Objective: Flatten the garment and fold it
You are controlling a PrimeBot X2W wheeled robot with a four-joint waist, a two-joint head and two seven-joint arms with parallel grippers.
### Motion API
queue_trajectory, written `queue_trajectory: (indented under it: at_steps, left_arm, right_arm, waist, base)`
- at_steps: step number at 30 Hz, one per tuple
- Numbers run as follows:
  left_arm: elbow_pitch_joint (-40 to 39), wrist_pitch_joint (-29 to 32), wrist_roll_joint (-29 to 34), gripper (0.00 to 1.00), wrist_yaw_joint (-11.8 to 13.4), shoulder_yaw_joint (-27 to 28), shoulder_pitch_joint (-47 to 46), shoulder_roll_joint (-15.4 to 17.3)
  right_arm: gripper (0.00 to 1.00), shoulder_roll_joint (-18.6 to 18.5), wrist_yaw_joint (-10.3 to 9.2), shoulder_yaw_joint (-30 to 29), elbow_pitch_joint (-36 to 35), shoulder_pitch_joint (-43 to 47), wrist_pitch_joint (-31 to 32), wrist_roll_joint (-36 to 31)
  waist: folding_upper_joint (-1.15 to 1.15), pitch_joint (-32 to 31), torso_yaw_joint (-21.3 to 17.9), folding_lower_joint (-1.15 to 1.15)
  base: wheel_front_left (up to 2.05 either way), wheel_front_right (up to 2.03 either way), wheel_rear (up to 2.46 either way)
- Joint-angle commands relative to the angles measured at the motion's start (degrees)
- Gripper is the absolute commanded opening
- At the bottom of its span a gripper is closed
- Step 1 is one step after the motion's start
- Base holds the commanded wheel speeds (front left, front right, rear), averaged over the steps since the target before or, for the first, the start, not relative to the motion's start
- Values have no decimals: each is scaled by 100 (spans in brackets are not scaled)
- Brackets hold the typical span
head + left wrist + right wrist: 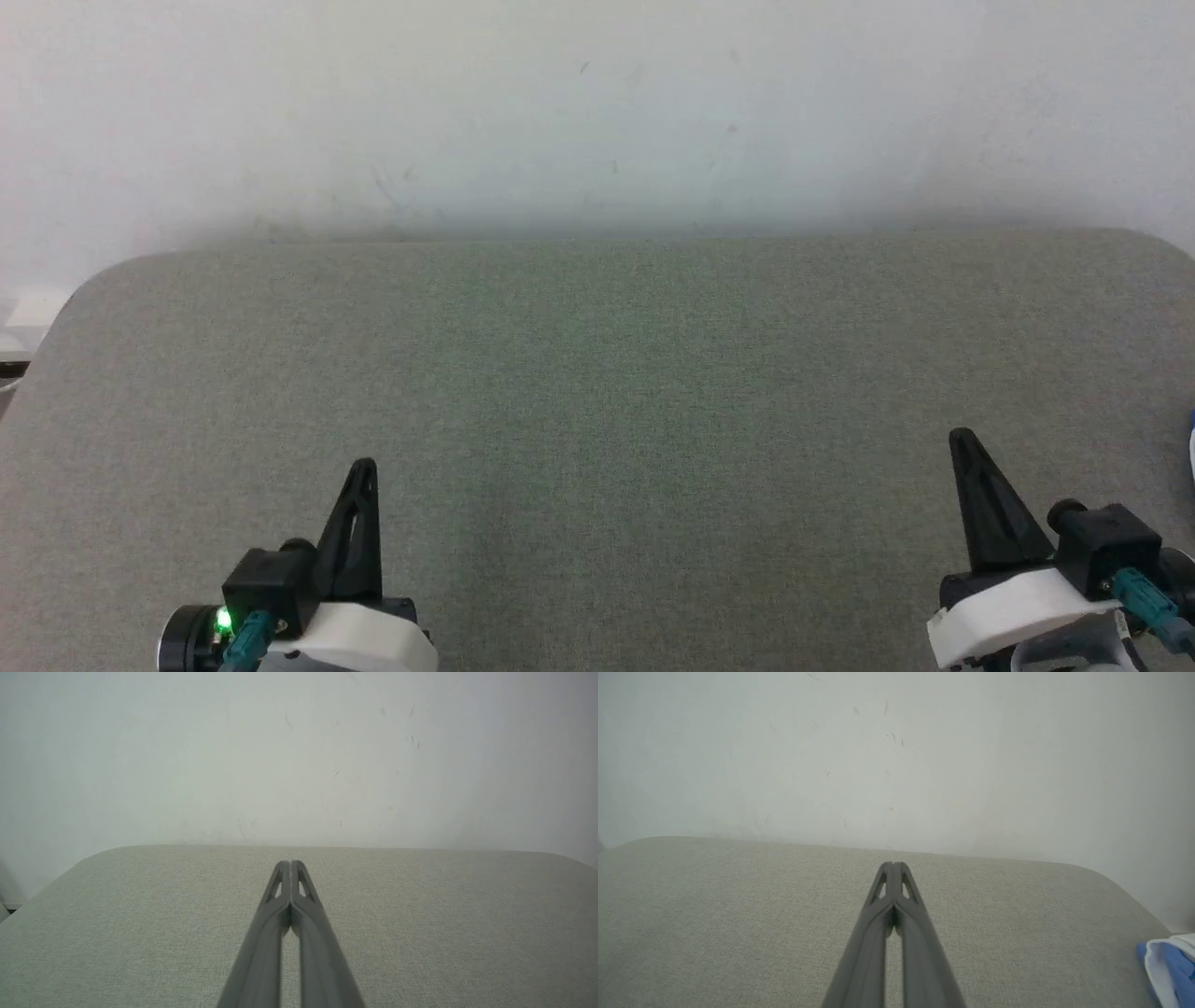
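While both arms sit low at the near side of the desk [597, 373], their grippers point away from the robot, toward the white wall [597, 112] on the far side.

The left gripper [366, 467] is at the lower left of the head view. Its two dark fingers are pressed together into one thin point, and the point leans a little to the right. A small green light [223, 618] glows on the black box at its wrist. In the left wrist view the same gripper [290, 864] has its fingers meeting tip to tip, with just a thin slit between them lower down.

The right gripper [962, 437] is at the lower right of the head view. Its fingers are pressed together too, and the point leans a little to the left. In the right wrist view the tips [893, 864] touch each other in the same way.

Both grippers are over the grey, woven top of the desk. The fingers do not touch the top.

The garment [1169, 970] is a small bunch of blue and white cloth. It lies at the right edge of the desk, off to the right of the right gripper and well apart from it. In the head view just a tiny bit of it pokes in at the right edge.
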Motion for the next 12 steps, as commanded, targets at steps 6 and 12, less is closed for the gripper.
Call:
queue_trajectory:
  at_steps: [6,12]
  left_arm:
    - [18,94,114,0,20,37,-151,-5]
    - [22,166,151,0,22,46,-183,-5]
  right_arm:
    - [0,12,-6,26,-44,-102,95,-67]
    - [0,13,-6,40,-54,-126,165,-94]
  waist:
    - [0,8,-6,0]
    - [0,16,-11,0]
  base:
    - [0,0,0]
    - [0,0,0]
